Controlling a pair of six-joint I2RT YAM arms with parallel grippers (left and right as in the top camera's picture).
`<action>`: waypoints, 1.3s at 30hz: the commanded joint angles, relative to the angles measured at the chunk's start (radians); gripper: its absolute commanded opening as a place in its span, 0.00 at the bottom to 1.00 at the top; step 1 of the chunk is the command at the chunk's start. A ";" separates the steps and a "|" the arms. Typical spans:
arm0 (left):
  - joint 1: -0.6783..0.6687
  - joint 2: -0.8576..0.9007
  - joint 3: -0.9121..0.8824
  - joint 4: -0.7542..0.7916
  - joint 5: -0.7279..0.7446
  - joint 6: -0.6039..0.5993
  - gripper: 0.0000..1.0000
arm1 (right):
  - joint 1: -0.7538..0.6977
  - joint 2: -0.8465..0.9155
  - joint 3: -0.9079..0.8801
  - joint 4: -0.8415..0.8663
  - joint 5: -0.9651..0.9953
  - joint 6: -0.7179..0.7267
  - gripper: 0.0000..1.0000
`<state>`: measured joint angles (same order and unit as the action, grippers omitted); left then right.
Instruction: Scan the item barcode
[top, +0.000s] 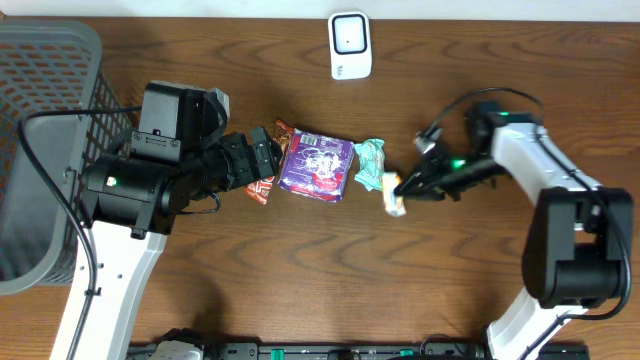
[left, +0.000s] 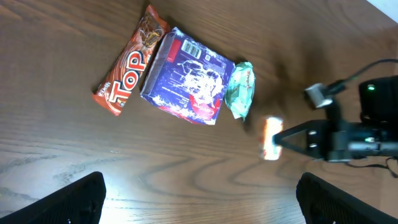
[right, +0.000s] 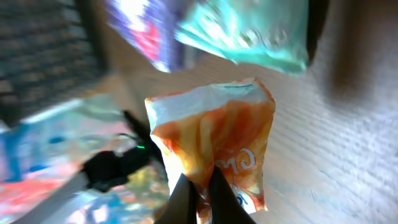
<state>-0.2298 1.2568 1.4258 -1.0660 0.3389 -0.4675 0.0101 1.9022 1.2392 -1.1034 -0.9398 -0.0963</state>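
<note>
A small orange-and-white snack packet (right: 214, 134) is pinched at its lower edge by my right gripper (right: 200, 198), which is shut on it. In the overhead view the same packet (top: 394, 196) sits at the tip of the right gripper (top: 405, 187), right of the other items. The white barcode scanner (top: 350, 45) stands at the back of the table. My left gripper (left: 199, 198) is open, hovering above bare wood near a red "Top" bar (left: 129, 63), a purple packet (left: 186, 76) and a teal packet (left: 240, 89).
A grey mesh basket (top: 45, 130) fills the left edge of the table. The red bar (top: 266, 186), purple packet (top: 318, 163) and teal packet (top: 369, 165) lie in a row at mid-table. Cables trail from the right arm.
</note>
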 joint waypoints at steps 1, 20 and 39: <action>0.004 0.004 0.011 0.000 0.008 0.006 0.98 | -0.053 -0.006 -0.010 -0.003 -0.205 -0.126 0.01; 0.004 0.004 0.011 0.000 0.008 0.006 0.98 | -0.222 -0.006 -0.253 0.242 0.231 0.182 0.16; 0.004 0.004 0.011 0.000 0.008 0.006 0.98 | -0.100 -0.038 0.083 -0.183 0.572 0.087 0.99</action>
<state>-0.2298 1.2568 1.4258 -1.0657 0.3389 -0.4675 -0.1440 1.8732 1.3735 -1.3243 -0.3828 0.0208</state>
